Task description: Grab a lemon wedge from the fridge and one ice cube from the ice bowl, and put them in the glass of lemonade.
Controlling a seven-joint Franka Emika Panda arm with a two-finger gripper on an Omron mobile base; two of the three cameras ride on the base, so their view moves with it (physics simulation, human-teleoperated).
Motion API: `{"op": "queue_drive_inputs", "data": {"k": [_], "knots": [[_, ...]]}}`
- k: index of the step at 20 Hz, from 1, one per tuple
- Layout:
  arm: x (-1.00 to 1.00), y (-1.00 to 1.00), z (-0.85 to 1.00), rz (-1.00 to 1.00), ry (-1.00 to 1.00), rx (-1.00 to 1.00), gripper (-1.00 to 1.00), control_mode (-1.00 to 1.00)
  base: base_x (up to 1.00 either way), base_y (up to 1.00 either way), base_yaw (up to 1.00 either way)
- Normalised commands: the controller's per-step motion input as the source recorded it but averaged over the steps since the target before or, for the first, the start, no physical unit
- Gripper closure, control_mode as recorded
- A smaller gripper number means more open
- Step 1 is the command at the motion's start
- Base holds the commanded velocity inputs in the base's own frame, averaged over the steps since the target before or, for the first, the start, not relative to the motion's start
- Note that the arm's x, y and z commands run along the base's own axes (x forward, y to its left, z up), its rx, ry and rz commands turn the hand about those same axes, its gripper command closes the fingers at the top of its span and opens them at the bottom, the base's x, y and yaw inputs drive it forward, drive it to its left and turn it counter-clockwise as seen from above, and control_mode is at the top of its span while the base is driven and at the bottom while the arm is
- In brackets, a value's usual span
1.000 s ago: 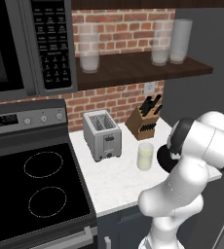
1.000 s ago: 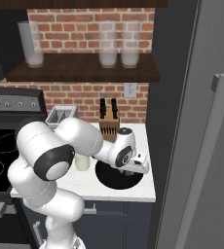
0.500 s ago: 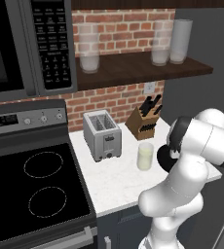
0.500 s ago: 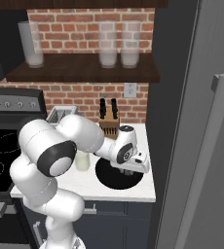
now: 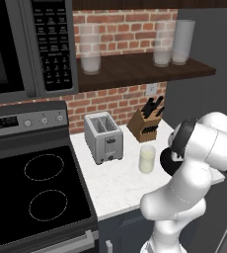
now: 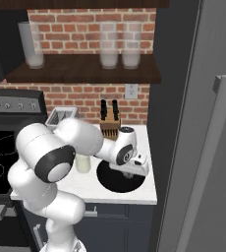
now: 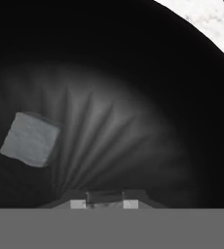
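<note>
The wide, shallow black ice bowl (image 6: 121, 177) holds a pale grey ice cube (image 7: 30, 139) lying left of the end effector (image 7: 104, 200) in the hand view. The end effector sits low inside that bowl. I cannot tell how far it is open, or whether it grips anything.

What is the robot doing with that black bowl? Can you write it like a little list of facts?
place: kitchen counter beside the stove
black bowl: on the counter, next to the fridge
ice cube: one grey cube lying in the bowl
gripper: down inside the bowl, a small pale piece between its tips
glass of lemonade: upright, between toaster and bowl
knife block: against the brick wall
fridge door: closed
</note>
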Motion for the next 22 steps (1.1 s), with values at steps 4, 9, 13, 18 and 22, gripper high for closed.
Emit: {"op": "queue_drive_inputs", "data": {"k": [4,9,13,18,22], "knots": [[-0.33,0.02,0.00,0.00,0.00,0.00,1.00,-1.00,0.00,0.00,0.00],[-0.22,0.14,0.19,0.00,-0.03,0.00,1.00,-1.00,0.00,0.00,0.00],[-0.02,0.41,0.48,0.00,-0.11,0.00,1.00,-1.00,0.00,0.00,0.00],[-0.08,0.37,0.53,0.00,-0.10,0.00,1.00,-1.00,0.00,0.00,0.00],[-0.21,0.29,0.61,0.00,-0.14,0.00,1.00,-1.00,0.00,0.00,0.00]]}}
